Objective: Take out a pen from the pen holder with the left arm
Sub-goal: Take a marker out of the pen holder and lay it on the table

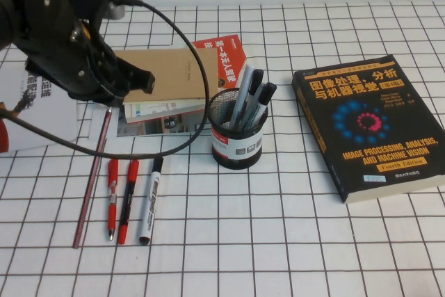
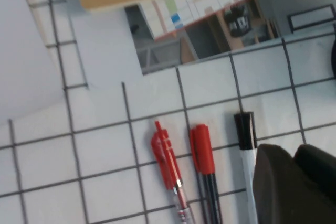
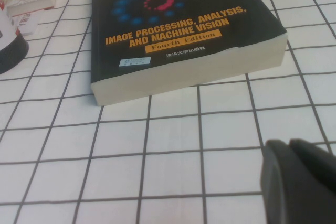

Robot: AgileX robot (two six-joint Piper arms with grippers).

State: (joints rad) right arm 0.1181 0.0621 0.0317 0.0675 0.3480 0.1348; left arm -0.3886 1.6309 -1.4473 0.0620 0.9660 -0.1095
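The black mesh pen holder [image 1: 240, 138] stands mid-table with several dark and grey pens [image 1: 254, 97] upright in it. To its left, a red pen [image 1: 112, 196], a red-and-black pen [image 1: 127, 199] and a white marker [image 1: 149, 199] lie side by side on the grid cloth. The same red pen [image 2: 167, 163], red-and-black pen [image 2: 203, 156] and marker [image 2: 245, 145] show in the left wrist view. My left gripper [image 1: 142, 80] [image 2: 293, 156] hangs above them at the back left, shut on a thin reddish pencil. My right gripper [image 3: 291, 148] is low over the cloth near the black book, shut on nothing.
A thin reddish pencil [image 1: 90, 179] hangs from my left gripper. A brown notebook [image 1: 170, 78] rests on a red book [image 1: 226, 50] behind the holder. A thick black textbook [image 1: 368, 126] [image 3: 173, 24] lies at the right, white papers [image 1: 35, 109] at the left. A black cable [image 1: 195, 46] arcs above the notebook.
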